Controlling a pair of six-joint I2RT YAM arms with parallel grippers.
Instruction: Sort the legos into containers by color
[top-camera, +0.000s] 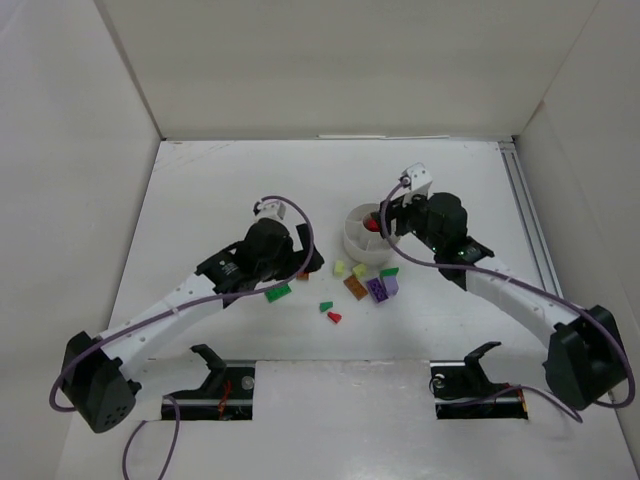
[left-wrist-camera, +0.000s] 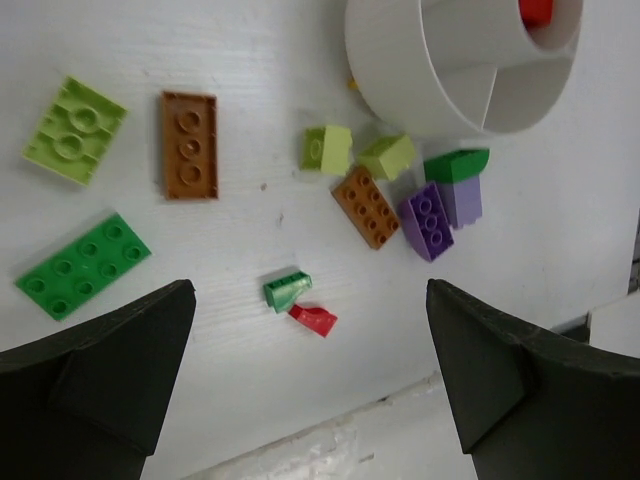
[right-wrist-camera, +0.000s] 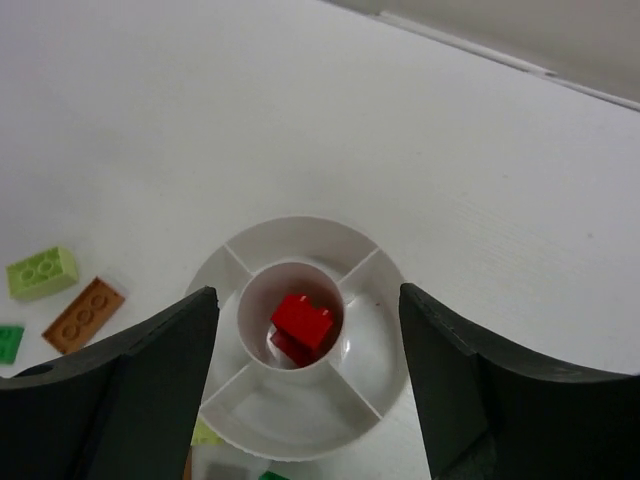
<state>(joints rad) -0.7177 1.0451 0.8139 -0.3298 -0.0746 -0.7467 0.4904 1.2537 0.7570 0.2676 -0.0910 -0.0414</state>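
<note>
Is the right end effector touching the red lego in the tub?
Apart. Right wrist view: the red lego lies at the centre of the tub, white plastic showing between it and both fingers of the right end effector.

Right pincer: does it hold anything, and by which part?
Nothing. The right pincer is open above the white tub; the red brick lies loose in it.

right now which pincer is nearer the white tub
Right. The right pincer hangs directly above the tub, fingers either side of its middle; the left pincer is off to the tub's left, over the loose legos.
</note>
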